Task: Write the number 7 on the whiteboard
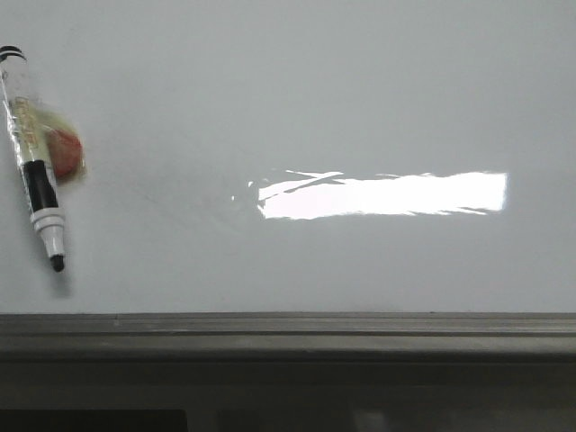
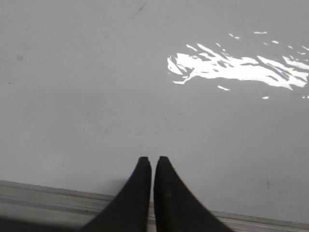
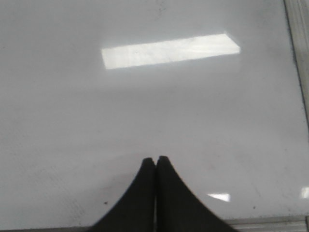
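Closest to my front camera is the dark grey ledge [image 1: 288, 335], running the full width under the whiteboard [image 1: 297, 99]. The board fills nearly everything above it, glossy and pale, with a bright rectangular reflection [image 1: 382, 195] sitting a little right of middle.

Over at the far left I've got a marker [image 1: 34, 157] lying on the board, tilted slightly, its bare black tip [image 1: 57, 263] pointing down toward the ledge. There's a patch of red and yellowish stuff [image 1: 65, 153] just beside its barrel; I can't tell what that is.

No drawn 7 that I can make out anywhere on the surface. The left wrist camera shows one short dark scratch-like mark [image 2: 139, 10] far from the fingers, nothing more.

Left gripper [image 2: 150, 159]: jaws pressed nearly together, only a thin sliver between the tips, holding nothing, hanging above bare board near its edge. Right gripper [image 3: 155, 158]: jaws pressed together too, empty, also above bare board.
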